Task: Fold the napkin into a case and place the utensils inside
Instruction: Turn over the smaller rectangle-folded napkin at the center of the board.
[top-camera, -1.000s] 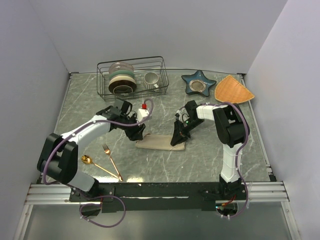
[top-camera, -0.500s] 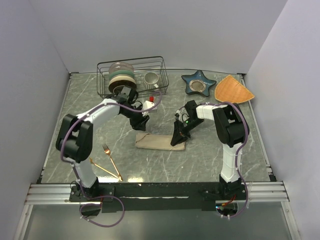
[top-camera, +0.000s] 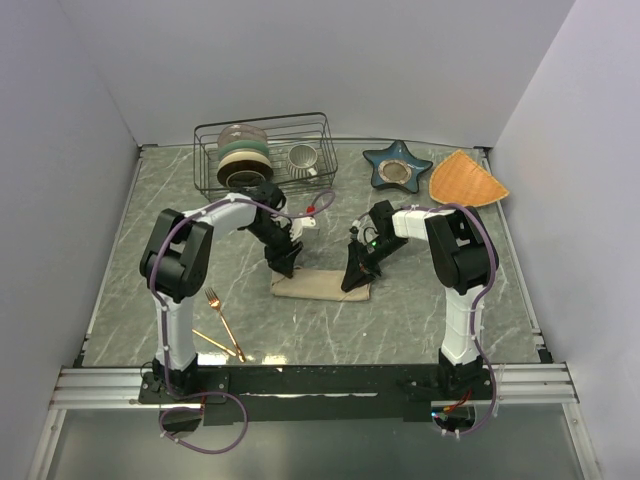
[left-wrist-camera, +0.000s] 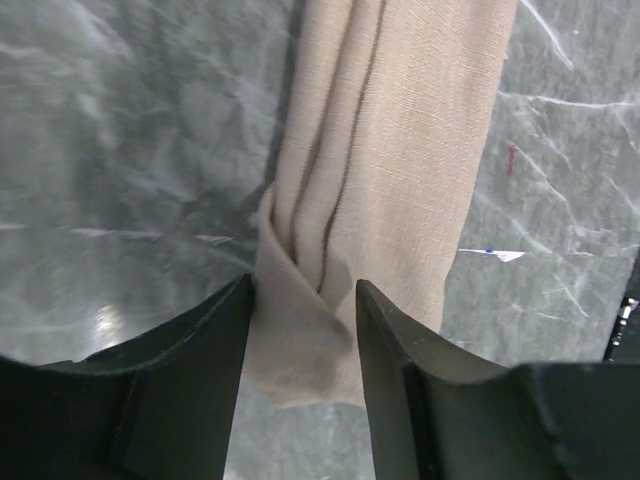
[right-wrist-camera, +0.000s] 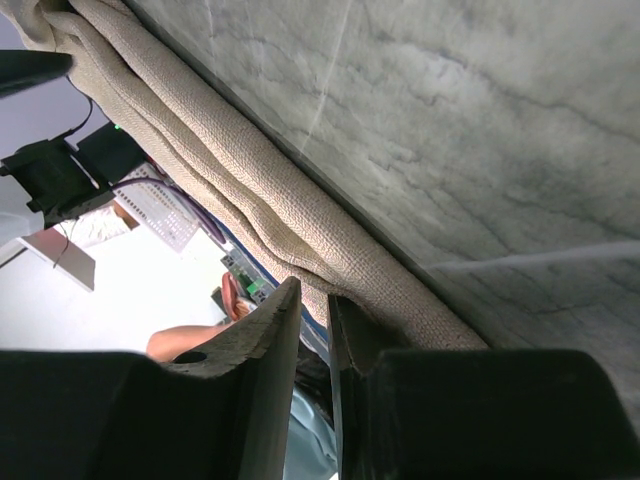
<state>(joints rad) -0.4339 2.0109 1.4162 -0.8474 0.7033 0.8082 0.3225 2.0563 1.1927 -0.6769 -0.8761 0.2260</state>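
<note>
Left tool (left-wrist-camera: 303, 300), jaws apart, straddles pleated beige woven napkin (left-wrist-camera: 400, 150) end.

Left tool (top-camera: 283, 263) — now at napkin (top-camera: 318, 285) end

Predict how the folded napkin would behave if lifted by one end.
Likely floppy: the napkin lies in soft, rounded pleats, so it would probably sag and drape rather than stay straight. Its stacked layers look loose, so they may slide apart and unfold. It is probably light, since it appears to be thin woven cloth.
</note>
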